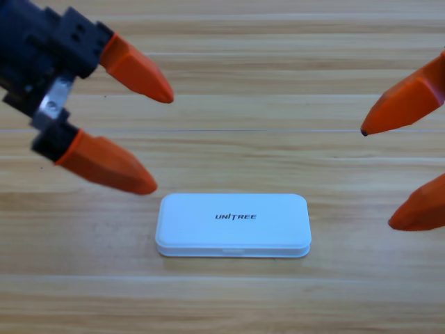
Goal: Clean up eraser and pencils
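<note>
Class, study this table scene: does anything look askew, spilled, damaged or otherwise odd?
Nothing stands out. The white case lies closed and flat on the wooden table, square to its edge. The left hand is moving and the right hand waits, both open at the sides, holding nothing. No pencils or eraser show.

A wooden table (pixel 278 56) of light brown colour fills the whole view. Its surface is made of long planks which run from left to right, and thin darker lines between the planks show where they join. The grain of the wood is fine and also goes from left to right.

A white rectangular plastic case with rounded corners (pixel 233 225) lies flat on the table, a little below the middle of the view. Its lid is closed. The word UNITREE is printed in dark letters on the middle of the lid. A thin seam runs along its front edge.
</note>
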`<state>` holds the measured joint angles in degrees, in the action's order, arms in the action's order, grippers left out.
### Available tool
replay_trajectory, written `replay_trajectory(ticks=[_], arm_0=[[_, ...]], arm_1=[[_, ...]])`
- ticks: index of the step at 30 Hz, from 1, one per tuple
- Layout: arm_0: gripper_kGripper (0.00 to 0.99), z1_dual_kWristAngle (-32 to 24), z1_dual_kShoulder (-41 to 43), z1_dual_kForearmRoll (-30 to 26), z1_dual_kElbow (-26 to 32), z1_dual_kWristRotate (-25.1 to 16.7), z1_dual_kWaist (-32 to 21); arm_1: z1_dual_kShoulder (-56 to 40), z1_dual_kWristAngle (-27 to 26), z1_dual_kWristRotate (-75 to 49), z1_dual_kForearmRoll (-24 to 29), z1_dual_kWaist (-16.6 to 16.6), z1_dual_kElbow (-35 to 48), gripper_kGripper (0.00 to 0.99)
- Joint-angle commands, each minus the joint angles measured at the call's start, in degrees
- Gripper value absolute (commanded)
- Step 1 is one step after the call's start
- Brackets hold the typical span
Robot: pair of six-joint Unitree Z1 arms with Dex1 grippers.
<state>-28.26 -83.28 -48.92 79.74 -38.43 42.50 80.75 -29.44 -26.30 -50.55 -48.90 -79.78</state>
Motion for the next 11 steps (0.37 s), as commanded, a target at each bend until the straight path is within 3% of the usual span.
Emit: replay_trajectory(ticks=[1,11], arm_0=[[0.99,-1.62,2.51,-0.65,-1.34,1.78,5.31],[0.989,-1.36,2.33,-0.65,-3.37,1.87,5.66]], arm_1=[[2.04,-0.45,0.64,0.8,0.39,1.3,0.945],[2.39,-0.36,0.64,0.71,0.39,1.38,0.945]])
